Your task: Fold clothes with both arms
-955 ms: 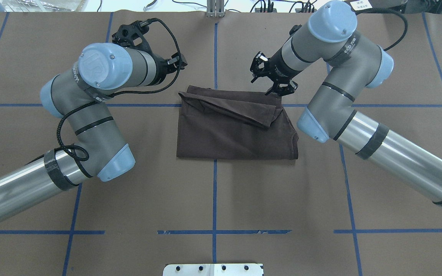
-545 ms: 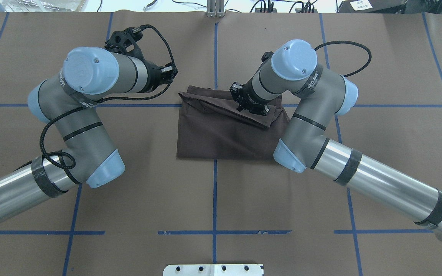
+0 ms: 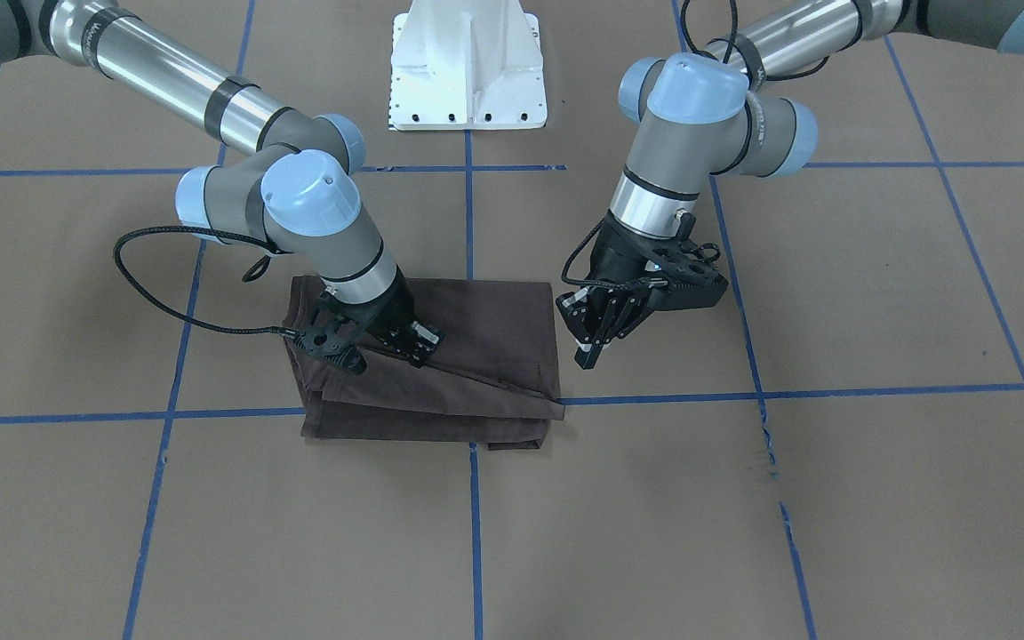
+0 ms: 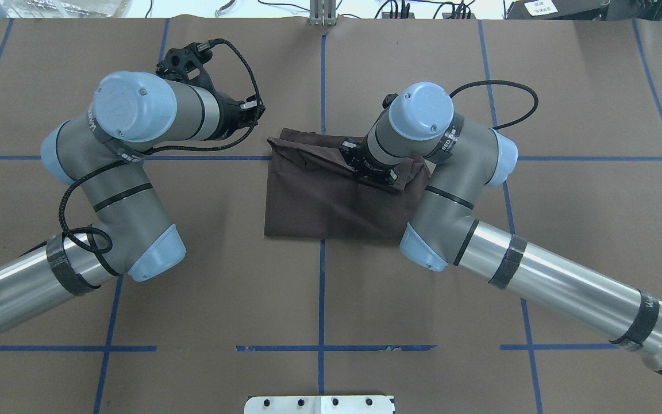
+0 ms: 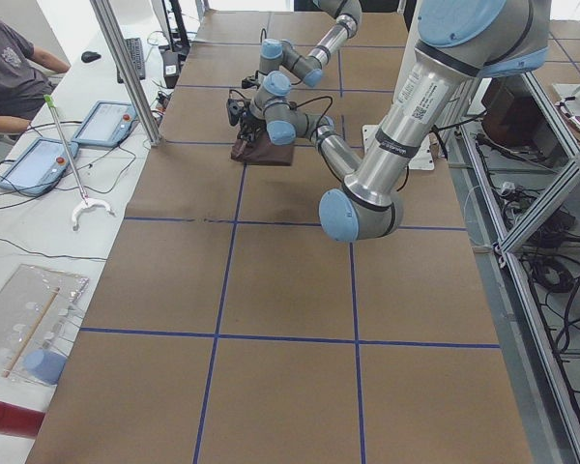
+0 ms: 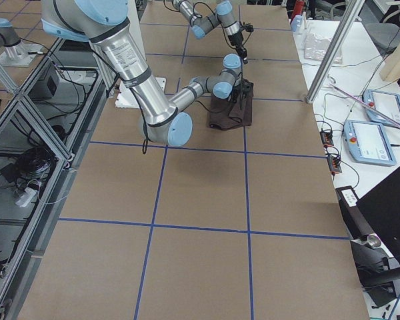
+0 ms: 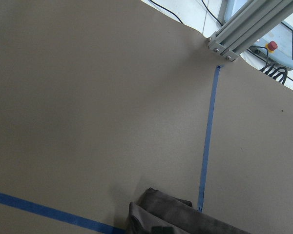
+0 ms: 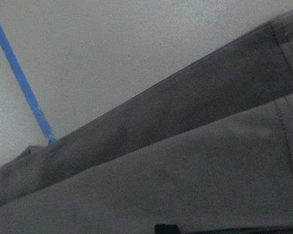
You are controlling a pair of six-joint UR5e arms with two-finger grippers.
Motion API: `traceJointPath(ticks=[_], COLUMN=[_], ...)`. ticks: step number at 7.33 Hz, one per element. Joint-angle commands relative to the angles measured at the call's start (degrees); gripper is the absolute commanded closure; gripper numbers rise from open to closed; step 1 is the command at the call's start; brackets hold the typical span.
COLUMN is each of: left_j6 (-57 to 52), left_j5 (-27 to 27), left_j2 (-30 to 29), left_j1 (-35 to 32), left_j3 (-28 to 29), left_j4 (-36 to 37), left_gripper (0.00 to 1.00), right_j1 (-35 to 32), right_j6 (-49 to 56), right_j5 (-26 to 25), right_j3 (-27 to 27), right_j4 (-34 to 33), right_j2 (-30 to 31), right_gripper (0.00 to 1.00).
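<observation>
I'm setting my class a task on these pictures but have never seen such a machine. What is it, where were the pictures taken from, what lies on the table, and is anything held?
Two jointed robot arms, each ending in a two-finger gripper, work at a brown table marked with blue tape. Two cameras look down from above, two from the table's ends, one rides each wrist. A partly folded dark T-shirt lies mid-table. The right gripper is down on its flap; whether it pinches is unclear. The left gripper hangs beside the shirt, closed, holding nothing.
</observation>
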State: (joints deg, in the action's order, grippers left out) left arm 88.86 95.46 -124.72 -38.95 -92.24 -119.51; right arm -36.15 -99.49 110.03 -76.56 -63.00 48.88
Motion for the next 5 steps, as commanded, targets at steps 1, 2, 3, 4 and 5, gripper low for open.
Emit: traceJointPath(ticks=[1, 2, 3, 4, 5], left_j6=[0.0, 0.0, 0.0, 0.18, 0.18], left_j5=[-0.01, 0.08, 0.08, 0.08, 0.08], left_j2=[-0.08, -0.08, -0.08, -0.08, -0.08], left_j1=[0.02, 0.02, 0.02, 0.02, 0.02], left_j3=[0.13, 0.04, 0.13, 0.13, 0.04], left_j4=[-0.37, -0.37, -0.37, -0.37, -0.37], left_gripper=[1.0, 1.0, 1.0, 1.0, 1.0], right_j1=[-2.32, -3.82, -6.27, -6.56, -5.26], right_j6=[3.67, 5.95, 7.54, 7.29, 4.07], right_j5=[-0.7, -0.7, -0.18, 1.39, 1.67], right_j3=[3.15, 4.74, 6.41, 6.07, 5.11], right_j4=[0.24, 0.33, 0.33, 0.16, 0.07], right_j2=[-0.28, -0.54, -1.59, -2.64, -3.26], right_gripper=[1.0, 1.0, 1.0, 1.0, 1.0])
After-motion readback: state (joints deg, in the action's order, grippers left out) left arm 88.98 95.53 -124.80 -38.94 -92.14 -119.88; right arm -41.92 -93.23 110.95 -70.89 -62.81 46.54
